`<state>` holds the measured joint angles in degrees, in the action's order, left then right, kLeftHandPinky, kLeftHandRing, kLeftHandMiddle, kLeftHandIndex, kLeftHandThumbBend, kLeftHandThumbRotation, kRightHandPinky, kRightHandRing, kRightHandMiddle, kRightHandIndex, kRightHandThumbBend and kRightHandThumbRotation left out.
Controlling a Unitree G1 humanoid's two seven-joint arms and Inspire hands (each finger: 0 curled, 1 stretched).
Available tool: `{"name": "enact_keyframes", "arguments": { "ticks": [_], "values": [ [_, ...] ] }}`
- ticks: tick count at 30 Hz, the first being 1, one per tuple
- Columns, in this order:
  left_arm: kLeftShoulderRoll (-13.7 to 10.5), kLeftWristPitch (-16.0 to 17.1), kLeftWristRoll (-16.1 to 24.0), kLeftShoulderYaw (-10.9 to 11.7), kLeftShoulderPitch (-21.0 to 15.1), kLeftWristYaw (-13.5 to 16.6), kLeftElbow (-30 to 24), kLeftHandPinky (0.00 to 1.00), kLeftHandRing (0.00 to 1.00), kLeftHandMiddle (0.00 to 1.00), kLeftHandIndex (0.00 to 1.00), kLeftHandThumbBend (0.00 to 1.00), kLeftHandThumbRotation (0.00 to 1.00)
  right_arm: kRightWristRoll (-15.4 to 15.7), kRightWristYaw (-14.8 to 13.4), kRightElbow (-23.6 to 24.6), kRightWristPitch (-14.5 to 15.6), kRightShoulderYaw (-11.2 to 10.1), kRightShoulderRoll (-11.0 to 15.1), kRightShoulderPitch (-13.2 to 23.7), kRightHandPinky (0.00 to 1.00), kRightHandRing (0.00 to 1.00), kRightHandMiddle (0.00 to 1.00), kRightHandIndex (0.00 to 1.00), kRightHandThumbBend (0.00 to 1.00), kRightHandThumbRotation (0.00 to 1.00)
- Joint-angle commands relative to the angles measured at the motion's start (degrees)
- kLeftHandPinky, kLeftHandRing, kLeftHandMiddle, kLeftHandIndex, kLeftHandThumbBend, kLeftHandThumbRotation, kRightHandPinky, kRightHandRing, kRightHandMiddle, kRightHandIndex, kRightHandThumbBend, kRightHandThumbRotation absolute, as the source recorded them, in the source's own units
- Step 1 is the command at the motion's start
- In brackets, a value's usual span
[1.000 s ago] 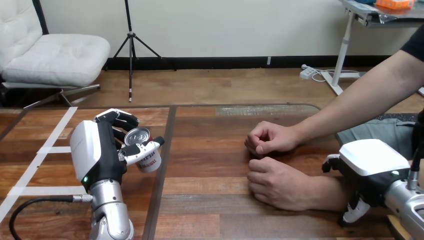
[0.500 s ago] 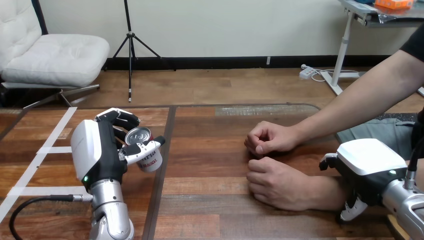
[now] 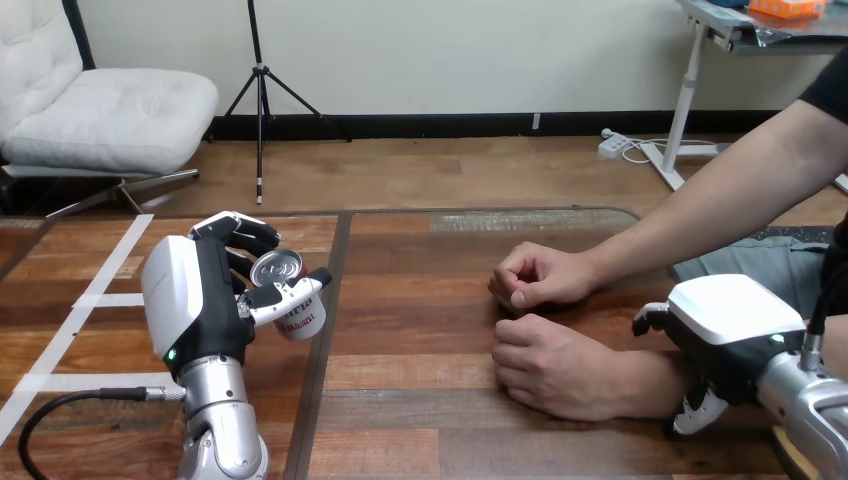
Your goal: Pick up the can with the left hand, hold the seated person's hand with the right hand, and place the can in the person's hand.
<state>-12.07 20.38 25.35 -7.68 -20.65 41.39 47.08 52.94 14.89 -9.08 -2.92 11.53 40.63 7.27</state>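
The first step looks done: your left hand (image 3: 195, 300) has the can (image 3: 302, 320), with the fingers curled behind it and the thumb pressed across its front. The can is tilted, its silver top turned up and toward you, and it seems to be lifted clear of the table (image 3: 420, 420), at the left part, well apart from the person

The second step is not finished, as I judge it. Your right hand (image 3: 725, 320) is at the right edge, lying over the person's forearm (image 3: 650, 380), just behind the wrist of the person's nearer hand (image 3: 550, 365). You cannot tell from here if it has closed on the forearm or only rests on it, so do not count this as a hold yet

The third step, to place the can, is not begun

What stands in the way: both hands of the person are closed to loose fists with the knuckles up, so there is no open palm to receive the can. The person's farther hand (image 3: 540, 275) lies just beside the nearer one, so the can could bump it on arrival. Between the can and the person the table is bare wood; only strips of white tape (image 3: 105, 299) lie flat at the left, and they block nothing
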Motion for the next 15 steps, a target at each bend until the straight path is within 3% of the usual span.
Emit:
{"name": "enact_keyframes", "arguments": {
  "ticks": [1, 7, 15],
  "values": [
    [-0.8, 0.8, 0.3, 1.0, -2.2, 0.5, -4.1, 0.33, 0.38, 0.44, 0.45, 0.74, 0.0, -0.6, 1.9, -3.1, 1.6, 2.4, -1.7, 3.1, 0.79, 0.84, 0.85, 0.82, 0.86, 0.08],
    [-0.7, 0.9, 0.2, 1.0, -2.1, 0.5, -4.2, 0.33, 0.38, 0.44, 0.45, 0.74, 0.0, -0.1, 4.3, -4.6, 3.5, 3.8, -1.8, 4.4, 0.83, 0.87, 0.88, 0.85, 0.84, 0.12],
    [-0.8, 1.1, 0.1, 1.1, -1.9, 0.3, -4.7, 0.33, 0.38, 0.44, 0.45, 0.74, 0.0, -1.8, 3.3, -7.9, 4.1, 4.2, -2.7, 5.5, 0.83, 0.88, 0.89, 0.86, 0.85, 0.11]
  ]
}}
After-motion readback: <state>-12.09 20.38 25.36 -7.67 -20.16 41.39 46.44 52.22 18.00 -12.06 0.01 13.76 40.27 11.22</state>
